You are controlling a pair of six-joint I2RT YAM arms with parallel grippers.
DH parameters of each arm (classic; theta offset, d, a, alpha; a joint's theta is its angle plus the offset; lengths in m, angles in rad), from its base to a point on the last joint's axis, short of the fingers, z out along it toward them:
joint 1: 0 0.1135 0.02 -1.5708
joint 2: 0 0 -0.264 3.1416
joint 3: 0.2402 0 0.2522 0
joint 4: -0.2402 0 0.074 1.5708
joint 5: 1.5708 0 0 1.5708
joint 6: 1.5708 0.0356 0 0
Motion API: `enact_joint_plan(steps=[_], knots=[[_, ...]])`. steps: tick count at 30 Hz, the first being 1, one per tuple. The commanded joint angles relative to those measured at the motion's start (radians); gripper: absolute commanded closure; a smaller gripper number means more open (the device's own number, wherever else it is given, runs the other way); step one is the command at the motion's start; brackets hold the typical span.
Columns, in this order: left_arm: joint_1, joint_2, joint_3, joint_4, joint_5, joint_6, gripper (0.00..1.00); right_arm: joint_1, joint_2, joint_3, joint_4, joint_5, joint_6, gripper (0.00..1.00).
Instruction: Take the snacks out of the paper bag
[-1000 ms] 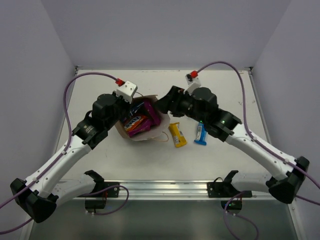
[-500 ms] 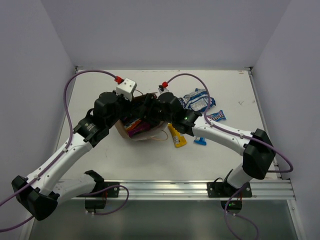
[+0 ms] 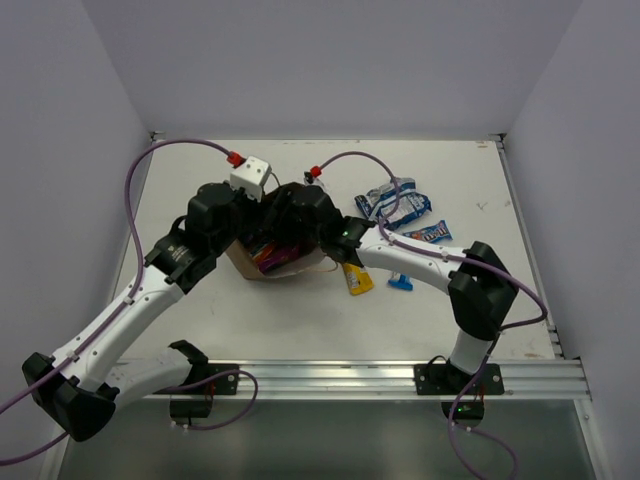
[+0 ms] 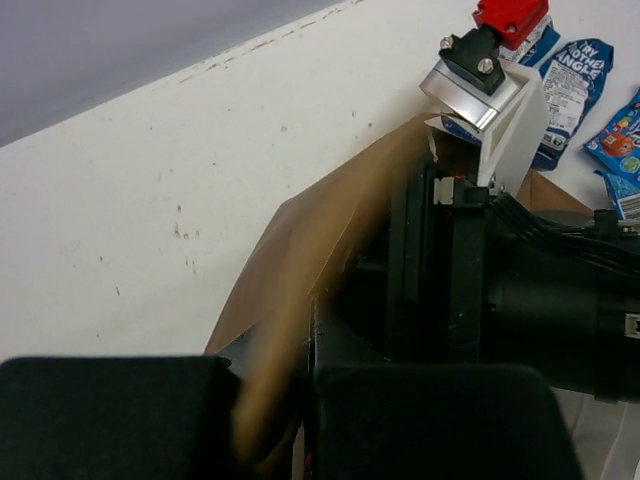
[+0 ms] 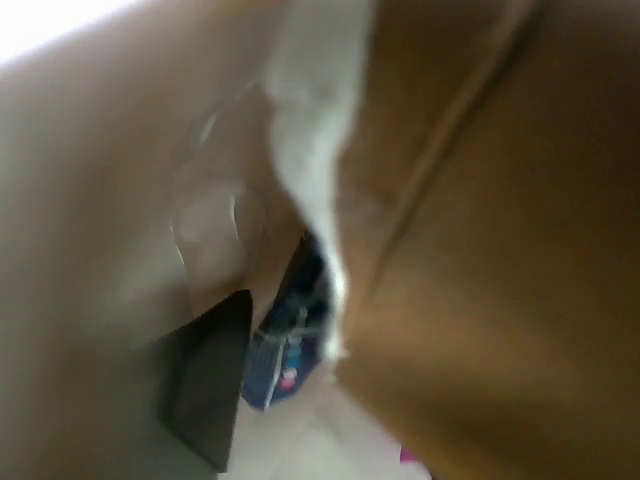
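My left fingers (image 4: 315, 420) are clamped on the paper bag (image 4: 330, 235), its brown wall running up between them. The bag sits just left of the table's (image 3: 500, 180) middle, well apart from every edge. My right fingers (image 5: 205, 390) are deep inside it, with paper close on both sides; they are apart. A blurred dark blue packet (image 5: 290, 345) lies beyond them. Toward the right edge lie a blue-white packet (image 3: 398, 200) and a blue bar (image 3: 428, 233). A yellow bar (image 3: 353, 276) lies just beside the bag.
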Motion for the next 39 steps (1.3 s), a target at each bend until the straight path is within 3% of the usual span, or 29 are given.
enact_joint_plan(steps=[1, 4, 5, 7, 8, 17, 24, 30, 34, 39], knots=[[-0.009, -0.024, 0.041, -0.014, 0.058, -0.042, 1.0, 0.006, 0.029, 0.062, 0.082, 0.042, 0.008, 0.46], [-0.009, -0.027, 0.043, -0.019, 0.04, -0.039, 1.0, 0.006, 0.017, 0.045, 0.086, 0.047, -0.012, 0.66], [-0.009, -0.029, 0.041, -0.02, 0.032, -0.036, 1.0, 0.006, 0.007, 0.026, 0.089, 0.045, -0.02, 0.81], [-0.008, -0.03, 0.035, -0.022, -0.001, -0.033, 1.0, 0.006, -0.036, 0.01, 0.097, 0.044, -0.06, 0.97], [-0.008, -0.029, 0.035, -0.023, -0.015, -0.03, 1.0, 0.006, -0.053, -0.002, 0.097, 0.044, -0.075, 1.0], [-0.009, 0.005, 0.042, -0.04, -0.15, -0.023, 1.0, 0.004, -0.312, -0.015, -0.018, -0.077, -0.297, 1.0], [0.001, 0.039, 0.044, -0.045, -0.236, -0.008, 1.0, -0.043, -0.512, 0.025, -0.23, -0.218, -0.5, 1.0], [0.066, 0.075, 0.067, -0.079, -0.331, -0.007, 1.0, -0.261, -0.667, 0.045, -0.299, -0.363, -0.6, 1.0], [0.11, 0.066, 0.092, -0.076, -0.342, 0.03, 1.0, -0.403, -0.633, 0.105, -0.36, -0.401, -0.675, 1.0], [0.173, 0.049, 0.127, -0.07, -0.333, 0.095, 1.0, -0.488, -0.495, 0.131, -0.311, -0.455, -0.692, 1.0]])
